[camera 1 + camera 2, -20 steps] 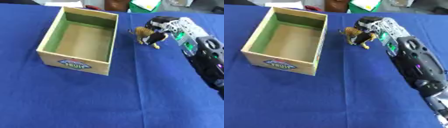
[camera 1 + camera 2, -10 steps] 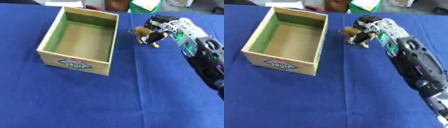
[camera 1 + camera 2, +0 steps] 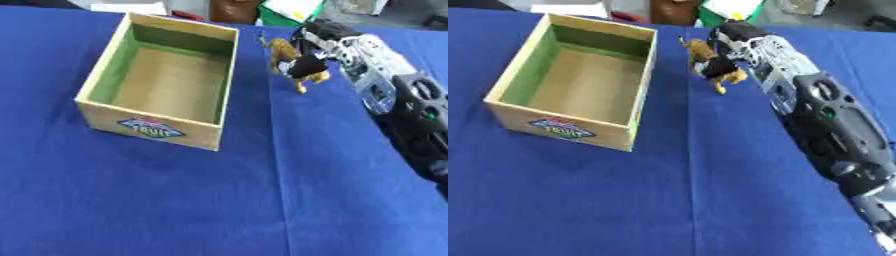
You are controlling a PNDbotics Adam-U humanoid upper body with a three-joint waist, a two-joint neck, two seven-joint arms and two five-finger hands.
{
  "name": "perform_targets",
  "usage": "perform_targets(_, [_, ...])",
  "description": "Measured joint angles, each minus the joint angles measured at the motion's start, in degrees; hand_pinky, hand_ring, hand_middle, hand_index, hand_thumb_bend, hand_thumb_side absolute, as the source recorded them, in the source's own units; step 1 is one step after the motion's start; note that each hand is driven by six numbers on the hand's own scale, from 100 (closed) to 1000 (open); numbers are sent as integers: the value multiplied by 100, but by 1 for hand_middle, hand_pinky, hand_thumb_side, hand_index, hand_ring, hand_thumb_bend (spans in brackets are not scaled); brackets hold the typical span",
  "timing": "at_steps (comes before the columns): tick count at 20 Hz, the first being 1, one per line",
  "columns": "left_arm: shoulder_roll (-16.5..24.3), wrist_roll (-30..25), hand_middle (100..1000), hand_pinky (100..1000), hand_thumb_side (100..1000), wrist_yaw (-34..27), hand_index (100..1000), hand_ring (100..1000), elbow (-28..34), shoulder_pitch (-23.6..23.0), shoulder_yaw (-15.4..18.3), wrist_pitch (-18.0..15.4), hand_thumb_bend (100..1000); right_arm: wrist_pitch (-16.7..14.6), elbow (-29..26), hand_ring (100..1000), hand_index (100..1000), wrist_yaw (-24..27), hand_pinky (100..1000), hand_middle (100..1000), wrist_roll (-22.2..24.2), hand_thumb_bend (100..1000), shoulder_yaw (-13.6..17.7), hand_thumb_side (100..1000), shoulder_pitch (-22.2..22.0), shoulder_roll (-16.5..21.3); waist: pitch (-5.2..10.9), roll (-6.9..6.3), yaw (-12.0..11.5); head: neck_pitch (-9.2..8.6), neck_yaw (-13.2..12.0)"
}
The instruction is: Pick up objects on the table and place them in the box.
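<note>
— One hand only is seen, the right hand (image 3: 741, 47), reaching in from the right edge of the desk; what is closed in it?

— A small yellow-brown toy animal (image 3: 293, 62) is pinched by curled dark fingers. Its body is partly covered by them, so its kind cannot be made out; thin legs are seen below, and whether they touch the cloth cannot be told.

— Where is it placed?

— Near the far edge of the desk, just beside the far right corner of the box (image 3: 166, 82), apart from its wall.

— How is the box made?

— A rectangular open wooden box is shown, with pale plain sides, green-tinted inner walls and a bare flat floor. A coloured diamond-shaped label is fixed on its near wall; the lettering is blurred.

— And the surface?

— The desk is covered by a blue cloth (image 3: 667, 200), matt, with a faint crease running from near to far. The forearm, black with silver casing, is cut off at the right edge. Beyond the far edge, green and brown shapes are cut off and unclear.
</note>
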State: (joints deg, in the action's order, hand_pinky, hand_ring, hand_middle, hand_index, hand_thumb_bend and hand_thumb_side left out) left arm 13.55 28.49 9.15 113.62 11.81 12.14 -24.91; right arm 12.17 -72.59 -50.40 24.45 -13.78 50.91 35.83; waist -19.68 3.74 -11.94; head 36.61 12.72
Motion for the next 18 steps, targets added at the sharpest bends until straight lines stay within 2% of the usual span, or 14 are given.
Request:
perform_targets(3, [0,6,569,579,711,0,776,602,0,0,0,3,100,47,-161,605,455,65,683,433,-104,100,0,513,7,32,23,11,-1,-10,1])
perform_targets(8, [0,10,568,578,710,0,776,602,0,0,1,7,100,92,-527,605,460,192,687,435,-169,100,14,499,176,122,42,33,11,-19,2])
perform_targets(18, [2,29,568,578,710,-5,775,602,0,-1,1,27,100,196,-1114,603,471,362,694,442,-151,100,59,481,806,109,140,88,-2,-19,10])
